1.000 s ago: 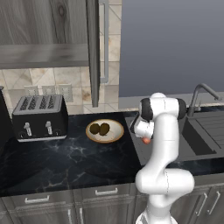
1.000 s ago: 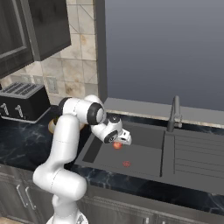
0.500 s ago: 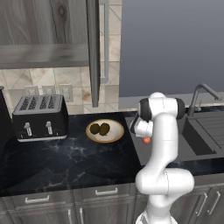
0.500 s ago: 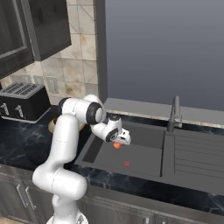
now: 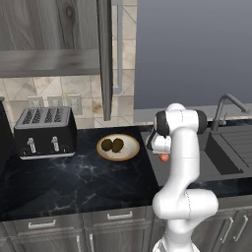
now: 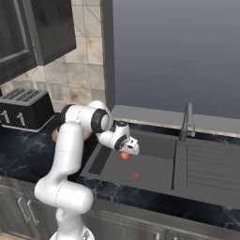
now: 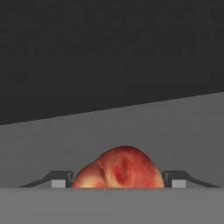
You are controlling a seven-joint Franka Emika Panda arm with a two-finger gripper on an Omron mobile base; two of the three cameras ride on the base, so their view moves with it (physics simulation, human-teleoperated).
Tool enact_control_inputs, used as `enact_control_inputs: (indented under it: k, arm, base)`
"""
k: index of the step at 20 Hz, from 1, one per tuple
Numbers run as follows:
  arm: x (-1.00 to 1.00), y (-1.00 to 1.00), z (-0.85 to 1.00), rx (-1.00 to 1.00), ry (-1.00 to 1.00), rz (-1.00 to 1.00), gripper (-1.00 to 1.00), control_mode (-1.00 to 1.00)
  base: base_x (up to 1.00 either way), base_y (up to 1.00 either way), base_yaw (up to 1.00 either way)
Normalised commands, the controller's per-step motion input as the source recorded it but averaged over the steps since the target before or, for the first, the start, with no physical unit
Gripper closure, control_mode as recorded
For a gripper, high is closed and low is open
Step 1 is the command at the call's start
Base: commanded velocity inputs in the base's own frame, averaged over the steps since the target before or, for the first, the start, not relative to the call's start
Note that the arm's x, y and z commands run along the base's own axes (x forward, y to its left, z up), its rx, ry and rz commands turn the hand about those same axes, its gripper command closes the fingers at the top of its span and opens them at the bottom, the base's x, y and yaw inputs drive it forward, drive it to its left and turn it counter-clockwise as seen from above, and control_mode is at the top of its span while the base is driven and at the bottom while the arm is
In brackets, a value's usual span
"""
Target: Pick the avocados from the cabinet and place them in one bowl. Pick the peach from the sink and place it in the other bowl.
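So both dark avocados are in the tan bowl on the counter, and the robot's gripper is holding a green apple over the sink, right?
Not quite. The gripper holds an orange-red peach, not a green apple; the hand view shows it between the fingers. The avocados do sit in the bowl, and the peach does hang over the sink.

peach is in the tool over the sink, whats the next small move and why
Probably lift straight up. The tool is closed on the peach, hanging above the sink floor below rim height, and the avocados already fill one bowl, so the peach must clear the rim first.
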Motion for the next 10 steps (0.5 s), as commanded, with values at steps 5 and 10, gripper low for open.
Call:
enact_control_inputs:
  k: [5, 10]
  arm:
    - [-0.29, -0.24, 0.32, 0.1, 0.0, -0.07, 1.0, -1.0]
    - [-0.37, -0.21, 0.55, 0.05, 0.0, -0.05, 1.0, -1.0]
  base:
    - [0.0, 0.0, 0.0]
    - [0.0, 0.0, 0.0]
